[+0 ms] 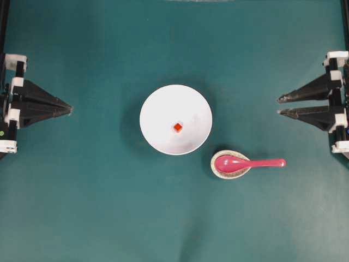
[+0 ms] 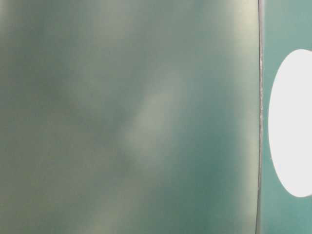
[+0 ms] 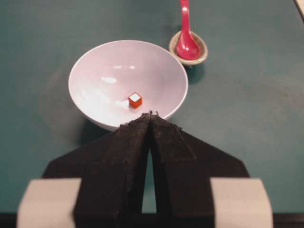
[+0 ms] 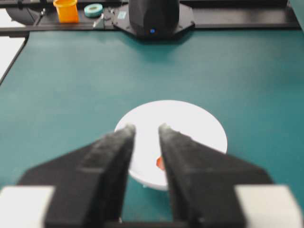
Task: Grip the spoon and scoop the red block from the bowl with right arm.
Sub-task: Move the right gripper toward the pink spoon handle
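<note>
On the green table [image 1: 98, 207], one spoon [image 1: 248, 163] is laid level, its long axis left-right, handle pointed at the right gripper [image 1: 279, 106], its bowl cradled in one speckled rest [image 1: 221, 171]; one red block [image 1: 178, 127] sits mid-bowl [image 1: 158, 103]; right jaws are spread, empty; the left gripper [image 1: 70, 109] is pressed together.
</note>
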Controlling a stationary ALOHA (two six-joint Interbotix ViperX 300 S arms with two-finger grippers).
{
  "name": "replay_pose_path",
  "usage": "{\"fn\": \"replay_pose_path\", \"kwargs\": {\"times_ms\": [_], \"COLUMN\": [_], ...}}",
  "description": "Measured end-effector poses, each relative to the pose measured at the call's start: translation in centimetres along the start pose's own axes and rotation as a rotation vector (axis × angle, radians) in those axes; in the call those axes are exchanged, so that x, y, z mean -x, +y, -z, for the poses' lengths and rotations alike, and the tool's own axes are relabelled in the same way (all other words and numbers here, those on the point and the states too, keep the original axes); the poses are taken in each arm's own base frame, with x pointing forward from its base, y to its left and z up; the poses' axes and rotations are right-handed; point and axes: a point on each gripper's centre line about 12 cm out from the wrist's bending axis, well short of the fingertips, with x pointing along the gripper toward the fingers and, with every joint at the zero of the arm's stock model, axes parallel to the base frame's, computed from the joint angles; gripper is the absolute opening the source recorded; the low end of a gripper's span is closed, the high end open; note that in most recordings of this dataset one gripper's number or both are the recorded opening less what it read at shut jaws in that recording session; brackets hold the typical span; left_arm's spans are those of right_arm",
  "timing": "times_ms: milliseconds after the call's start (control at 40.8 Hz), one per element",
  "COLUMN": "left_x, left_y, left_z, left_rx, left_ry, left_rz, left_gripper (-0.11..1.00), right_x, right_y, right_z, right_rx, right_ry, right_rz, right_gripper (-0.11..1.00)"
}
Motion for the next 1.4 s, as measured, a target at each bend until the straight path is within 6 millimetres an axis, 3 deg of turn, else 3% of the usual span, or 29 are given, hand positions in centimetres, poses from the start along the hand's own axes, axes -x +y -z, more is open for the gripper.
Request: {"fn": "replay_pose_path", "kwargs": {"times_ms": [147,637,1396], "left_x": [0.0,0.0,0.0], "left_y": [0.1,0.5,1.0], "left_z": [0.1,0.6,1.1], "left_rx": [-0.002,-0.006,-0.006], "left_ry": [0.009,0.053,0.094], "left_rz": [-0.006,-0.027,-0.049], "left_gripper": [0.0,0.0,0.0], "right_x": [-0.2,-0.5,1.1], "right_y": [0.0,1.0,2.0], "right_z": [0.4,3.3,11.3], "right_rx": [-0.004,-0.02,-0.109], "right_ry": [0.026,0.062,0.039], "right_rz": [0.0,-0.045,-0.075], "right_gripper": [0.47,0.48,0.48]}}
